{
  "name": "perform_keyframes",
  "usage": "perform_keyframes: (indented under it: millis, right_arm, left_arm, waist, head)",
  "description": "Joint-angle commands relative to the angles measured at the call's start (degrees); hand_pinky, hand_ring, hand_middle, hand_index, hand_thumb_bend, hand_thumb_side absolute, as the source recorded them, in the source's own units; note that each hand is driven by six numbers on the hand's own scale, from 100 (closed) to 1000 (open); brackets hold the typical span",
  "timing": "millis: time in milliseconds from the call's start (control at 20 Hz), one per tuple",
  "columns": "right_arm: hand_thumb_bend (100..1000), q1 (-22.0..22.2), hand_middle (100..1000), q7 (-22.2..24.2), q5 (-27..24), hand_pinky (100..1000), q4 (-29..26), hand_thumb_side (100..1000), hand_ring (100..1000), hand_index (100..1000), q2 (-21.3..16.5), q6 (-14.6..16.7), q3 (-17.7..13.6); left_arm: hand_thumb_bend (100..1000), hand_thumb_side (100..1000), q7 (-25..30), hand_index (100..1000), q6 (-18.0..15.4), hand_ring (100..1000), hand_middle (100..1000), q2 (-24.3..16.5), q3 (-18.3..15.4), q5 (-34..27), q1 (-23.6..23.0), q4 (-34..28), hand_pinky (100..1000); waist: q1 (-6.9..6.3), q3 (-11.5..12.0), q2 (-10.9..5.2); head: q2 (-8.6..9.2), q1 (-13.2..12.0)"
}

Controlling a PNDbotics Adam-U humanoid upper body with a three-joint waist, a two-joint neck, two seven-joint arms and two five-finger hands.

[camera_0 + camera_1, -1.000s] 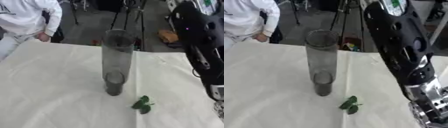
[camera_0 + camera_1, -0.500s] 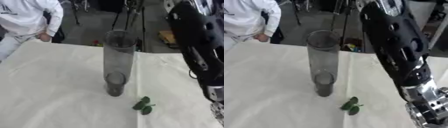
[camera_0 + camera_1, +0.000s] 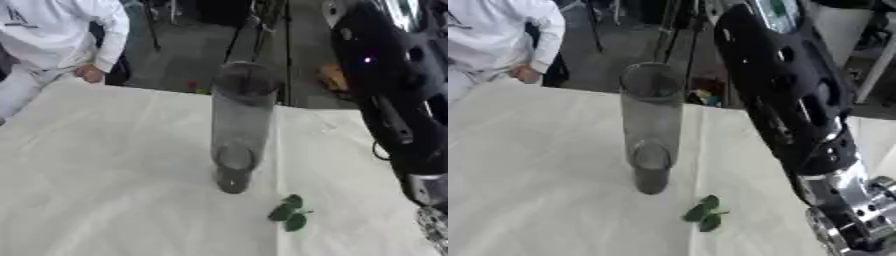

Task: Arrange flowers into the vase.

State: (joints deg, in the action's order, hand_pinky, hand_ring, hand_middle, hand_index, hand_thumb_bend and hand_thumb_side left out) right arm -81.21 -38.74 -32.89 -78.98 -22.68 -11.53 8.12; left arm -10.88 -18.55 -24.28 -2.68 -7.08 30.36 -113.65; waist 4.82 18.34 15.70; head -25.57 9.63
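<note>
No fingers are shown, so their state cannot be told; only the right arm (image 3: 798,105) is seen, beside the upright vase (image 3: 651,125).

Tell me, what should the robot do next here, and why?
Probably bring the right arm down toward the green leaves lying on the white cloth beside the tall clear vase. The vase stands upright with no flowers in it, and no hand shows in either view, so nothing is held yet.
</note>
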Motion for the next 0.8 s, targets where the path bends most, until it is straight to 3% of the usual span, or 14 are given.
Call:
perform_keyframes:
  millis: [50, 400, 800]
  right_arm:
    - [255, -1.7, 100, -0.9, -0.6, 100, -1.0, 407, 100, 100, -0.4, -0.8, -0.4]
    - [241, 1.9, 100, -1.0, -5.4, 100, -5.0, 416, 100, 100, -5.8, -3.8, -0.6]
    - [236, 3.2, 100, -3.1, -10.1, 100, -6.6, 422, 100, 100, -6.4, -4.9, -0.2]
  left_arm:
    - [100, 1000, 0.2, 963, 0.0, 948, 905, -1.3, 0.0, -0.3, 1.0, -0.9, 781]
    - [100, 1000, 0.2, 963, 0.0, 948, 905, -1.3, 0.0, -0.4, 1.1, -0.9, 781]
    - [100, 1000, 0.2, 963, -0.1, 948, 904, -1.1, -0.1, -0.7, 1.3, -0.9, 782]
  waist:
    - [-0.28, -0.2, -1.55]
    - [0.17, -0.6, -1.57]
    - [0.43, -0.5, -1.49]
  head:
    - [0.57, -0.3]
    - [0.48, -0.7]
    - [0.57, -1.1]
